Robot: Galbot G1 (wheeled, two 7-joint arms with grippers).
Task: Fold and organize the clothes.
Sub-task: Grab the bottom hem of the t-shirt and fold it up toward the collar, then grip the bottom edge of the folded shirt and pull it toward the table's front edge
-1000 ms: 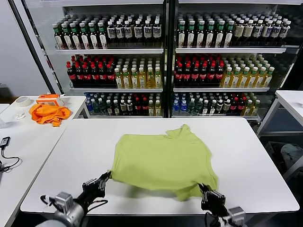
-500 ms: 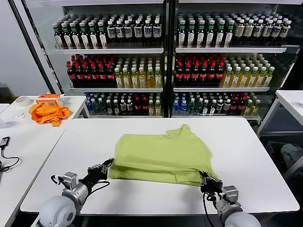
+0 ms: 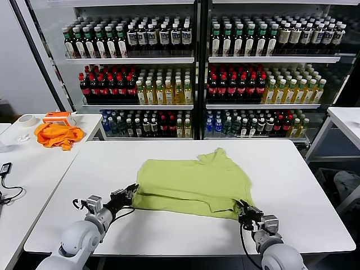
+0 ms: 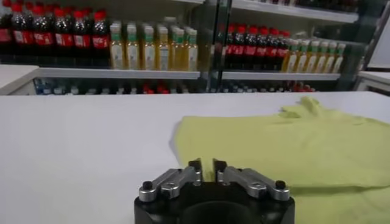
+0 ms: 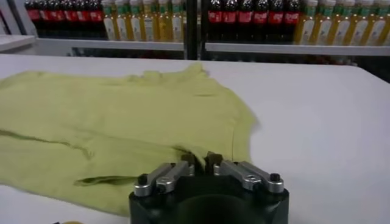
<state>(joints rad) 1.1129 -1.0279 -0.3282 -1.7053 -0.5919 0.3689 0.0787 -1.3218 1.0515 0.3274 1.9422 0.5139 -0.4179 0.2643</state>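
Our lime-green T-shirt lies near the middle of the white bench, doubled over itself, the near edge brought up and laid over the rest — a second ago that hem hung lifted toward us between both arms. One sleeve pokes out at 12 o'clock.

At the shirt's 8 o'clock corner our left pincer sits low on the bench; from the wrist its tips stand a narrow gap apart at the cloth's edge, and whether they pinch fabric we cannot tell. At 4 o'clock our right pincer shows the same narrow gap at the folded hem — grip or release, we cannot tell there either.

We judge the first fold laid down and the let-go under way; a second fold would remain.

Well off at 10 o'clock, an orange garment lies on a side bench, and drink-filled coolers line the back.
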